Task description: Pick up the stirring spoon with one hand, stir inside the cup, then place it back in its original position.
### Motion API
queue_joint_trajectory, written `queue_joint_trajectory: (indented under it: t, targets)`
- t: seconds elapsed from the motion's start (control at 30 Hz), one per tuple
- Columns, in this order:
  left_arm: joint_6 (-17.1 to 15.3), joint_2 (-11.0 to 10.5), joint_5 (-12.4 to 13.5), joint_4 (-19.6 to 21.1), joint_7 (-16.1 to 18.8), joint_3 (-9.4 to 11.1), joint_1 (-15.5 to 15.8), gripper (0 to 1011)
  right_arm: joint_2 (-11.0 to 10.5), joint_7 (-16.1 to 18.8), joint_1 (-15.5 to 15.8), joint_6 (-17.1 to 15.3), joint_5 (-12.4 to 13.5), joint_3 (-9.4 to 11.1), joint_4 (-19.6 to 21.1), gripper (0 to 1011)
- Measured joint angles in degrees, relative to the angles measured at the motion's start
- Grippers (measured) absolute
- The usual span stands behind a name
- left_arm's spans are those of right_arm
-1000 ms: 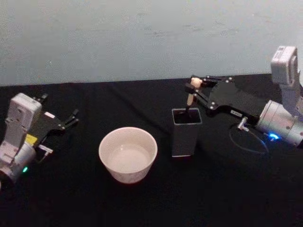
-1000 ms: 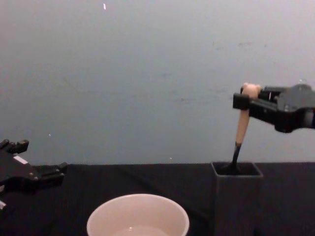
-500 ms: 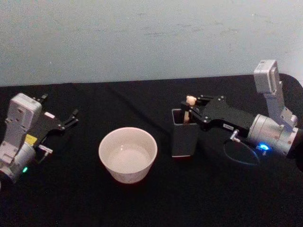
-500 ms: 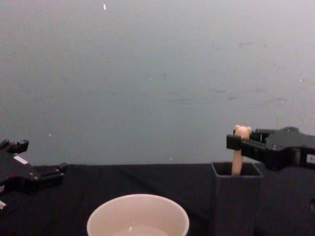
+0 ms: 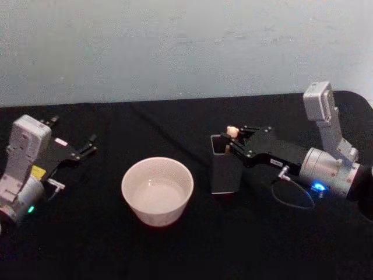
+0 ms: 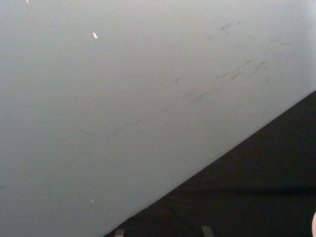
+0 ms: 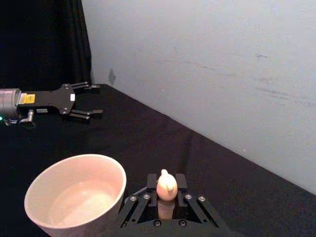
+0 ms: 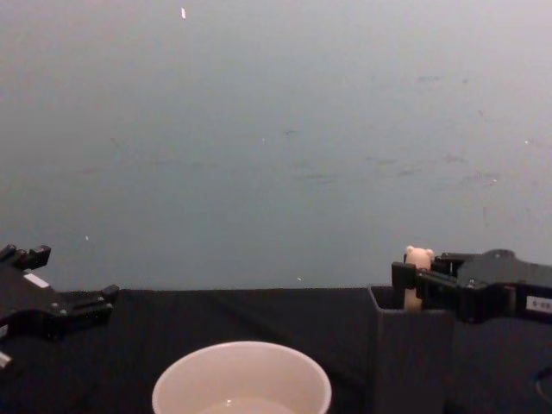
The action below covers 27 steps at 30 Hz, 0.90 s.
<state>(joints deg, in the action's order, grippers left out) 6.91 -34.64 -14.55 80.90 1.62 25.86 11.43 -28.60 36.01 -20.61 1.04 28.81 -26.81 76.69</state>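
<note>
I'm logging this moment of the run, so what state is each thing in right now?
Beige bear-headed stirring spoon: upright in the holder, only its head above the rim, gripped.
Wide cream-white round cup: upright on the black table, untouched.
Dark grey square holder: upright beside the cup.
Right pincer: shut on the spoon's handle, at the holder's rim.
Left pincer: open, parked at the table's left.

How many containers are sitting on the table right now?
2. The cup stands near the table's middle. The dark holder stands to its right, apart from it, with the spoon in it, gripped by the right hand.
</note>
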Motion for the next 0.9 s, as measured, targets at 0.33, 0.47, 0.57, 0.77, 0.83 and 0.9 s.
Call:
queue_joint_trajectory:
  t: [0.33, 0.47, 0.57, 0.77, 0.83, 0.9]
  targets:
    - [0.0, 0.0, 0.0, 0.0, 0.0, 0.0, 0.0, 1001, 0.0, -0.3, 0.1, -0.1, -0.4, -0.1, 0.1, 214]
    - [0.0, 0.0, 0.0, 0.0, 0.0, 0.0, 0.0, 1001, 0.0, -0.2, 0.1, -0.1, -0.4, -0.1, 0.1, 214]
    - [0.0, 0.0, 0.0, 0.0, 0.0, 0.0, 0.0, 1001, 0.0, -0.2, 0.1, -0.4, -0.6, -0.1, 0.0, 279]
    - [0.0, 0.0, 0.0, 0.0, 0.0, 0.0, 0.0, 1001, 0.0, -0.1, 0.1, -0.4, -0.6, -0.1, 0.0, 442]
    - [0.0, 0.0, 0.0, 0.0, 0.0, 0.0, 0.0, 1001, 0.0, -0.1, 0.1, -0.4, -0.6, -0.1, 0.0, 502]
    - [0.0, 0.0, 0.0, 0.0, 0.0, 0.0, 0.0, 1001, 0.0, -0.1, 0.1, -0.3, -0.5, -0.1, 0.0, 582]
